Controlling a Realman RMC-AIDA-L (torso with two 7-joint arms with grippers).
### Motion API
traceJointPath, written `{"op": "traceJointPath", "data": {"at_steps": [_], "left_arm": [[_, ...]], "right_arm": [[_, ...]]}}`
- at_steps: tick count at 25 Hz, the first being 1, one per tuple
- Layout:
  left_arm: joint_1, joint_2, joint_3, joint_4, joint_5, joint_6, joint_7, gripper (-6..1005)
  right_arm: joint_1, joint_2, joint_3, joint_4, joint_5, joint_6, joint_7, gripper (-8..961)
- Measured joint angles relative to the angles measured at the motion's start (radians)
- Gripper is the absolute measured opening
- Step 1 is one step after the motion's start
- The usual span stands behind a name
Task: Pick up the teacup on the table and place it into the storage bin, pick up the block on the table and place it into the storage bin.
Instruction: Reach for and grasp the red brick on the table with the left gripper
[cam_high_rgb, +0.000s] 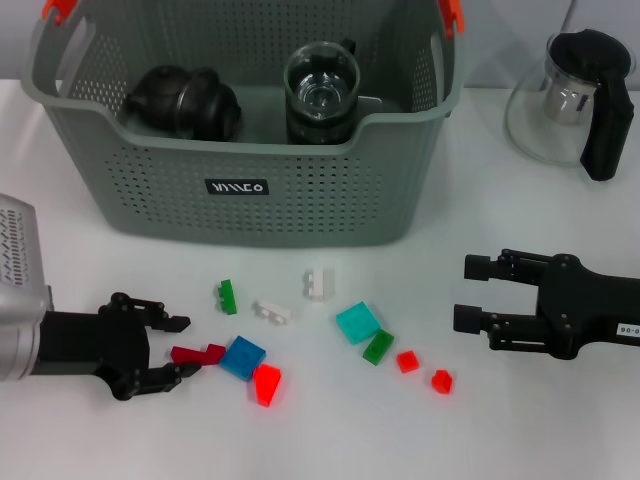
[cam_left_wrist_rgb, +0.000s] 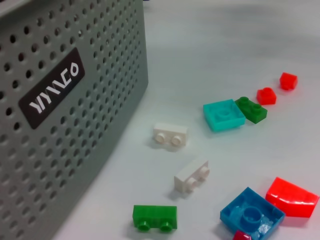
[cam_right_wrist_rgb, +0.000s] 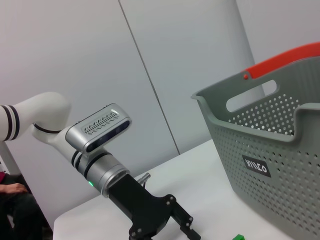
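The grey perforated storage bin (cam_high_rgb: 250, 190) stands at the back centre, and its wall fills one side of the left wrist view (cam_left_wrist_rgb: 65, 165). Inside it a glass teacup (cam_high_rgb: 322, 88) stands upright beside a black rounded vessel (cam_high_rgb: 185, 100). Several blocks lie on the table in front of the bin. A dark red block (cam_high_rgb: 197, 353) sits between the fingertips of my left gripper (cam_high_rgb: 180, 348), which is open and low on the table. My right gripper (cam_high_rgb: 472, 293) is open at the right, apart from the blocks, with nothing in it.
Loose blocks include blue (cam_high_rgb: 243, 357), red (cam_high_rgb: 266, 384), teal (cam_high_rgb: 357, 322), green (cam_high_rgb: 226, 296) and white (cam_high_rgb: 319, 284) ones. A glass teapot with a black handle (cam_high_rgb: 570, 95) stands at the back right. The right wrist view shows the bin (cam_right_wrist_rgb: 270, 150) and the left arm (cam_right_wrist_rgb: 100, 150).
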Motion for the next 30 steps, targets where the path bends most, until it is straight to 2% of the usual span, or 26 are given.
{"op": "traceJointPath", "data": {"at_steps": [5,8,30], "left_arm": [[0.001,0.002,-0.009,0.011,0.000,0.009,0.000,529],[0.006,0.003,-0.011,0.017,0.000,0.012,0.001,412],[0.008,0.001,-0.007,0.013,0.009,0.041,0.000,411]], "right_arm": [[0.000,-0.002,0.000,0.000,0.000,-0.002,0.000,824],[0.000,-0.002,0.000,0.000,0.000,-0.002,0.000,823],[0.002,-0.004,0.000,-0.001,0.004,-0.003,0.000,822]]}}
